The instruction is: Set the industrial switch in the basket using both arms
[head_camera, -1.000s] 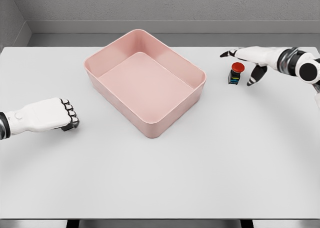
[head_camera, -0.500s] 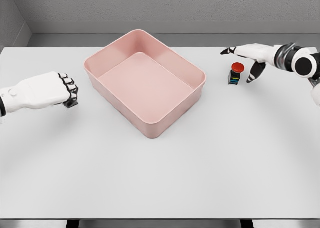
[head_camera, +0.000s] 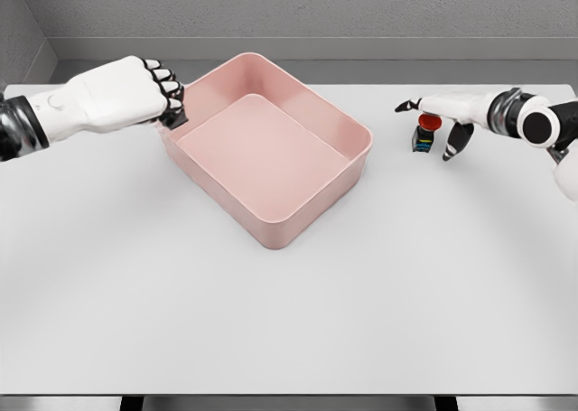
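Right hand (head_camera: 440, 117), fingers spread, arches over the small red-capped black industrial switch (head_camera: 424, 133) standing just beneath its palm; curled left hand (head_camera: 126, 93) sits at the pink plastic basket (head_camera: 348, 129) rim.

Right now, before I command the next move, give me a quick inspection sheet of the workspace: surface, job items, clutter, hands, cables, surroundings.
Surface: white table, flat and evenly lit.
Job's things: pink basket sits left of centre, turned at an angle, nothing inside it. Industrial switch, red cap on a dark body, stands upright on the table to the basket's right, apart from it.
Clutter: nothing seen.
Hands: left hand has its fingers curled, at the basket's far left corner; contact with the rim cannot be told. Right hand is spread open around the switch, not closed on it.
Cables: nothing seen.
Surroundings: grey wall behind the table.
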Available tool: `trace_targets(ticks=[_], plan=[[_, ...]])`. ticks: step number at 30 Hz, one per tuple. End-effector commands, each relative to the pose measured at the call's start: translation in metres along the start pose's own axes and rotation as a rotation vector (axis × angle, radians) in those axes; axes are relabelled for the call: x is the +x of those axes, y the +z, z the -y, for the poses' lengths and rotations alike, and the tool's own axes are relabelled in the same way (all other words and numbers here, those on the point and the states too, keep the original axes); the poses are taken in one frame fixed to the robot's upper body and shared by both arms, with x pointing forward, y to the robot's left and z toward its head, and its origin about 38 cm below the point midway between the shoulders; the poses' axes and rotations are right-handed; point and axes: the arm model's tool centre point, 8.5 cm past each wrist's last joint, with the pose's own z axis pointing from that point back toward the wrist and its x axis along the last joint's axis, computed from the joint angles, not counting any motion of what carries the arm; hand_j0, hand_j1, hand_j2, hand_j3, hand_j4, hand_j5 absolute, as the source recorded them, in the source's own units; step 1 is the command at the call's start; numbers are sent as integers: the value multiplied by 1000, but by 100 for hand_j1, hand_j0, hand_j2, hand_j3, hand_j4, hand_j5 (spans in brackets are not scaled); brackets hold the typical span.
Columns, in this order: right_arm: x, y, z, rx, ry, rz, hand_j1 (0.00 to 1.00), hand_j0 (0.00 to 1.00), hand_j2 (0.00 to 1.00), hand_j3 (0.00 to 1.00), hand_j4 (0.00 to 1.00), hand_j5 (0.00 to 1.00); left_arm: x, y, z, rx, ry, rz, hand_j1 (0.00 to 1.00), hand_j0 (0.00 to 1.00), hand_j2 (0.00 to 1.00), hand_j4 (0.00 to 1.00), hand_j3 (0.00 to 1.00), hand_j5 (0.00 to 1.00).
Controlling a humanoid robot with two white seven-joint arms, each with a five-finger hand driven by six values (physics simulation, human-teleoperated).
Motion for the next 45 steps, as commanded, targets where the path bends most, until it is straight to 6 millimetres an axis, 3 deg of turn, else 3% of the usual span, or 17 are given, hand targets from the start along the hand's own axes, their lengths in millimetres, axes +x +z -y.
trace_targets(ticks=[1, 8, 10, 16, 18, 21, 22, 29, 31, 35, 42, 45], plan=[[-2, 0, -2, 5, -5, -11, 100, 100, 100, 100, 100, 100, 9, -21, 5, 31, 43, 17, 28, 28, 28, 28, 28, 28], [-8, 2, -2, 6, -12, -29, 96, 96, 96, 96, 96, 96, 33, -76, 14, 13, 38, 92, 28, 28, 28, 28, 28, 28], [-6, 2, 0, 2, -8, -26, 90, 90, 90, 90, 90, 90, 41, -91, 18, -11, 39, 126, 28, 28, 28, 28, 28, 28], [1, -1, 9, -10, -2, -20, 89, 89, 89, 89, 89, 89, 42, -125, 34, -63, 76, 135, 31, 31, 31, 31, 31, 31], [-4, -2, 9, -6, -13, -34, 85, 85, 85, 85, 85, 85, 41, -130, 34, -72, 75, 138, 43, 43, 43, 43, 43, 43], [-6, -2, 9, -5, -13, -38, 76, 76, 76, 76, 76, 76, 42, -132, 33, -67, 77, 140, 91, 91, 91, 91, 91, 91], [-6, -2, 7, -3, -17, -39, 76, 76, 76, 76, 76, 76, 41, -132, 32, -64, 76, 139, 100, 100, 100, 100, 100, 100], [-6, -2, 7, 0, -14, -38, 56, 56, 56, 56, 56, 56, 36, -128, 24, -37, 79, 129, 100, 100, 100, 100, 100, 100], [-5, -3, 6, 2, -10, -37, 53, 53, 53, 53, 53, 53, 29, -117, 17, -17, 85, 124, 100, 100, 100, 100, 100, 100], [-5, -3, 5, 6, -8, -37, 51, 51, 51, 51, 51, 51, 4, -51, -7, 19, 64, 90, 100, 100, 100, 100, 100, 100], [-2, -3, 7, 2, -4, -31, 50, 50, 50, 50, 50, 50, -13, 48, 14, -42, 152, -18, 100, 100, 100, 100, 100, 100], [-1, -3, 10, -3, 5, -31, 50, 50, 50, 50, 50, 50, -18, 80, 27, -82, 183, -75, 100, 100, 100, 100, 100, 100]])
